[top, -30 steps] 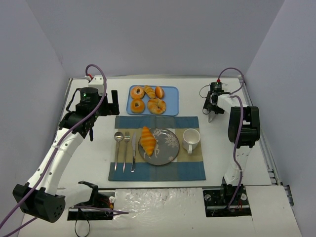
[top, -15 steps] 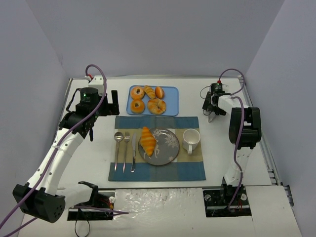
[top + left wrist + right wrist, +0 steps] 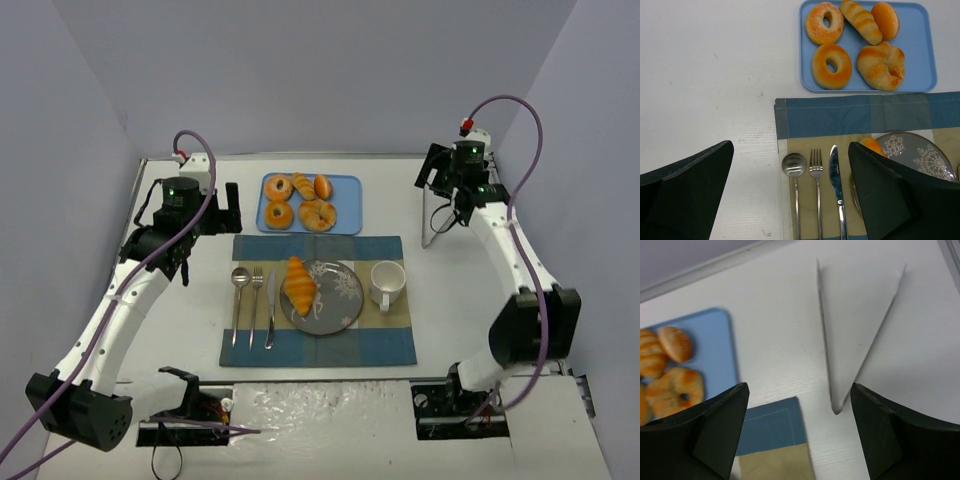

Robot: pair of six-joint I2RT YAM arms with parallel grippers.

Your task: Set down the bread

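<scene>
The bread [image 3: 299, 284], a ridged golden-orange croissant, lies on the left part of the grey snowflake plate [image 3: 340, 300]. In the left wrist view only its tip [image 3: 871, 145] shows beside the right finger. My left gripper [image 3: 208, 238] hangs open and empty above the table, left of the placemat, over the spoon and fork [image 3: 791, 146]. My right gripper [image 3: 448, 190] is open and empty at the back right, beyond the placemat's far right corner [image 3: 800, 387].
A blue tray [image 3: 345, 180] at the back holds donuts, a small roll and other pastries. A white cup [image 3: 387, 283] stands right of the plate on the checked placemat [image 3: 380, 345]. Spoon, fork and knife [image 3: 270, 310] lie to the left. A pair of metal tongs is at the back right.
My right arm has lifted and stretched out, carrying its gripper up and a little to the right at the back right. The left arm and the bread have not moved.
</scene>
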